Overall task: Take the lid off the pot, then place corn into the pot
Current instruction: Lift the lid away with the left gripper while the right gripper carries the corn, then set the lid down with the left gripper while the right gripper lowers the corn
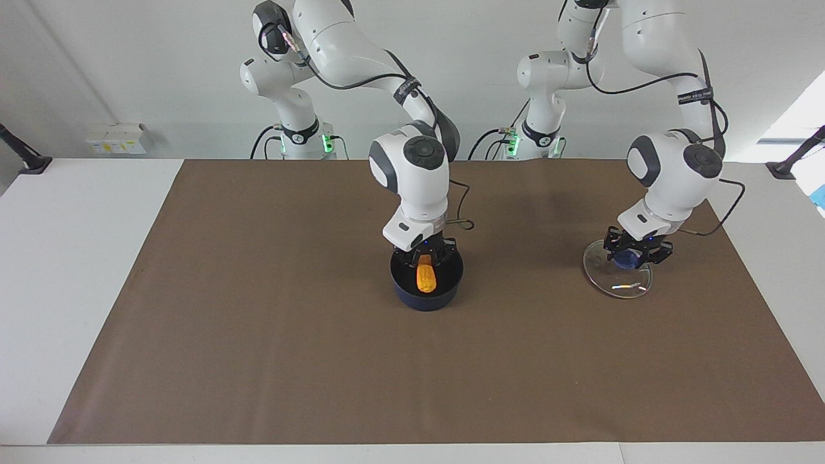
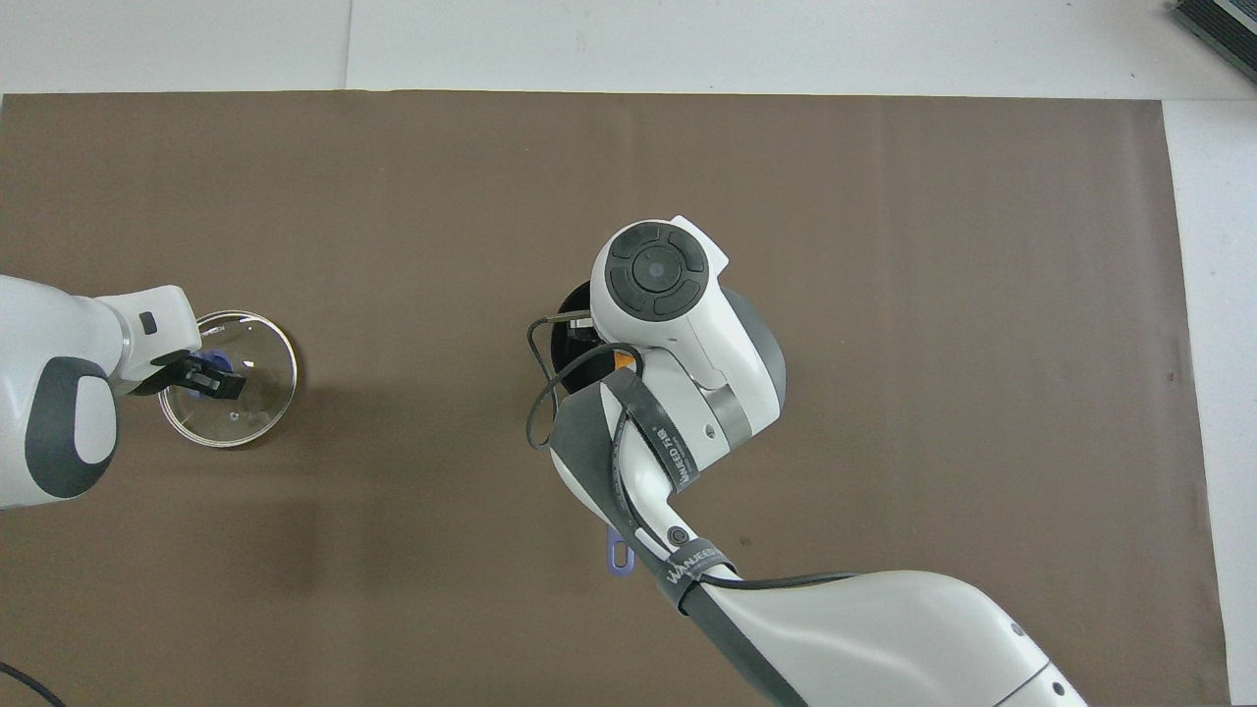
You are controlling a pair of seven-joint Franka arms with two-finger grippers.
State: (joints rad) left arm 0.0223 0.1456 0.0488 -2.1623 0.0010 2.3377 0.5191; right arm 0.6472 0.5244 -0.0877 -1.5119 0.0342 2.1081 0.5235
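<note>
The lid lay on the bench, the left pincer seemingly clamped on its knob. The right pincer held the corn inside the pot — next, release and withdraw.

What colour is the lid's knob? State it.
Blue; the lid knob shows best in the facing view, under the left tool.

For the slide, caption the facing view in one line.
Right gripper lowers the corn into the pot; left gripper sits at the lid on the table.
</note>
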